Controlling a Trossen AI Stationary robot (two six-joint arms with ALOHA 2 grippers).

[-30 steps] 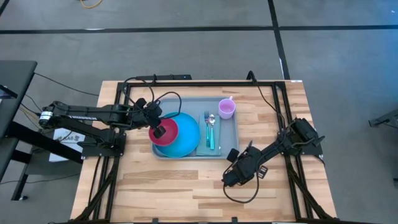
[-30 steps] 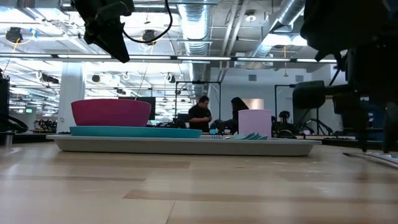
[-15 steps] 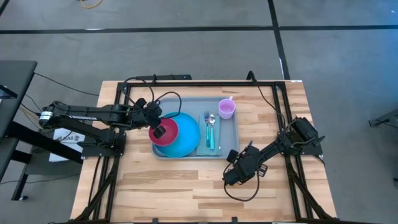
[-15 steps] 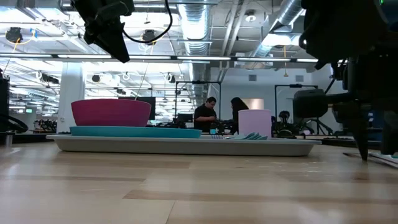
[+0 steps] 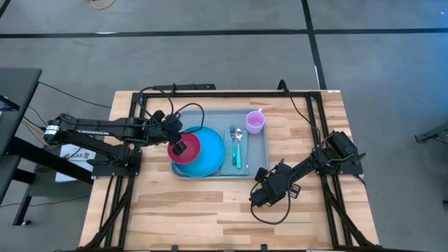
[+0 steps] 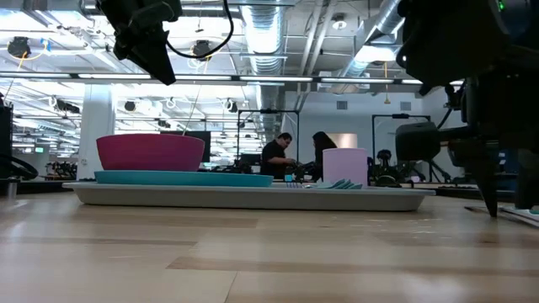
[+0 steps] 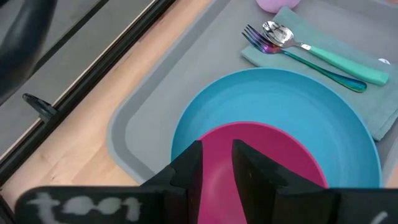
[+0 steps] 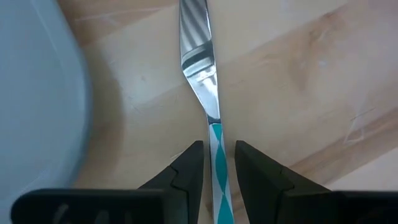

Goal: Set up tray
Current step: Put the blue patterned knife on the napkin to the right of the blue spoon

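We log the tray point(image 5: 218, 143) near the middle of the bench point(image 5: 168, 210), carrying a blue plate point(image 5: 210, 155) with a magenta bowl point(image 5: 187, 148) on it, a pale teal napkin point(image 7: 323, 74) bearing a fork point(image 7: 298, 55) and spoon point(image 7: 323, 53), and a lilac cup point(image 5: 255, 122) in the far corner.

The left gripper point(image 7: 216, 163) hangs above the bowl's rim; its jaws stand a small gap apart and grip nothing.

The right gripper point(image 8: 217, 163) sits low over the bench just off the tray's near right corner, jaws straddling the teal-patterned handle of a table knife point(image 8: 202, 68) that lies flat on the wood beside the tray rim (whether the jaws actually press the handle we cannot tell).

Change over the last second: the right arm has crept slightly along the bench and, in the low view, shifted a little; the left arm and everything on the tray have not moved.

Our reading: the knife is the last piece still off the tray, and the right arm is settling its grasp before lifting it to the napkin.
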